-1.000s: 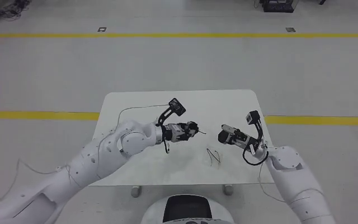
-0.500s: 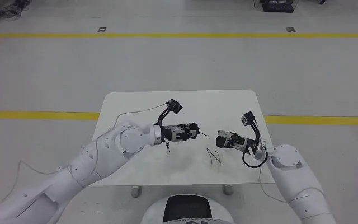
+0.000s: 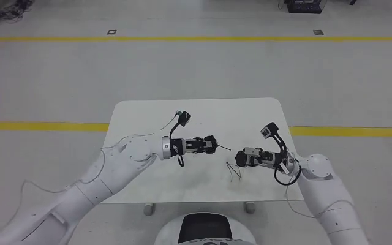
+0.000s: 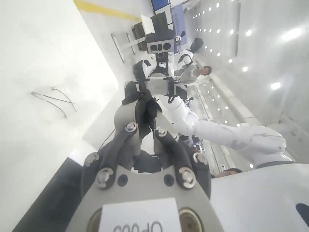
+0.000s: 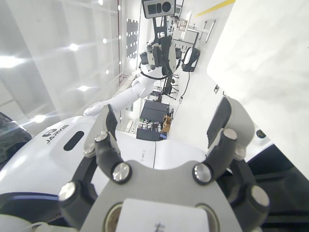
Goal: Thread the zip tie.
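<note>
Zip tie (image 3: 224, 147) mostly hidden, seemingly nipped in clamped left pincer (image 3: 212, 144) | right pincer (image 5: 166, 105) spread wide, empty

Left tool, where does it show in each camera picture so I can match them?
Top view: left tool over the table, shut on a zip tie, facing the right tool.
Left wrist view: left tool close up, the right tool beyond it.
Right wrist view: left tool farther off, beyond the open right tool.
Shared landmark: the table.
</note>
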Robot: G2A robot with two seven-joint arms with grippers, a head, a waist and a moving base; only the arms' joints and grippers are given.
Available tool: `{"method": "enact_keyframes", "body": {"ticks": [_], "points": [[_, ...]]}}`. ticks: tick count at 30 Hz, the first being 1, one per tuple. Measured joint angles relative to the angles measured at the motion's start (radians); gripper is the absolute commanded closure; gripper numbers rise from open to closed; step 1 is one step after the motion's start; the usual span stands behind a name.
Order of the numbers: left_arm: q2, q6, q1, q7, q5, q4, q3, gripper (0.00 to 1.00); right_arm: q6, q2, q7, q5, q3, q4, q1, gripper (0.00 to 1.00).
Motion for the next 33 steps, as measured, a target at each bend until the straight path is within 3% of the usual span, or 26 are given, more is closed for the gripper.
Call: {"method": "enact_keyframes", "body": {"ticks": [3, 5, 7, 11, 12, 13, 16, 26, 33], "points": [[0.0, 0.0, 0.001, 0.002, -0.001, 0.0, 0.0, 1.0, 0.0, 0.0, -0.002, -0.001, 0.0, -0.001, 0.0, 0.0], [-0.002, 0.022, 0.008, 0.005, -0.016, 0.002, 0.003, 1.0, 0.0, 0.0, -0.017, -0.016, -0.004, -0.018, -0.001, 0.0], [-0.007, 0.059, 0.017, 0.002, -0.056, 0.001, 0.002, 1.0, 0.0, -0.002, -0.047, -0.036, -0.011, -0.019, -0.004, 0.0], [-0.017, 0.066, 0.028, -0.044, -0.17, 0.019, -0.004, 1.0, 0.0, -0.009, -0.065, -0.022, -0.026, 0.007, 0.01, 0.0], [-0.02, 0.066, 0.029, -0.055, -0.19, 0.026, -0.005, 1.0, 0.0, -0.011, -0.066, -0.019, -0.029, 0.012, 0.014, 0.07], [-0.023, 0.065, 0.03, -0.063, -0.203, 0.03, -0.005, 1.0, 0.0, -0.013, -0.066, -0.018, -0.03, 0.014, 0.017, 0.29], [-0.031, 0.064, 0.031, -0.086, -0.233, 0.047, -0.005, 1.0, 0.0, -0.019, -0.066, -0.018, -0.034, 0.019, 0.022, 0.51], [-0.057, 0.067, 0.028, -0.116, -0.268, 0.087, -0.001, 1.0, 0.0, -0.041, -0.037, -0.031, -0.009, 0.002, 0.016, 0.68], [-0.07, 0.068, 0.028, -0.12, -0.265, 0.105, -0.006, 1.0, 0.0, -0.057, -0.02, -0.044, 0.021, -0.007, 0.004, 0.73]]}}
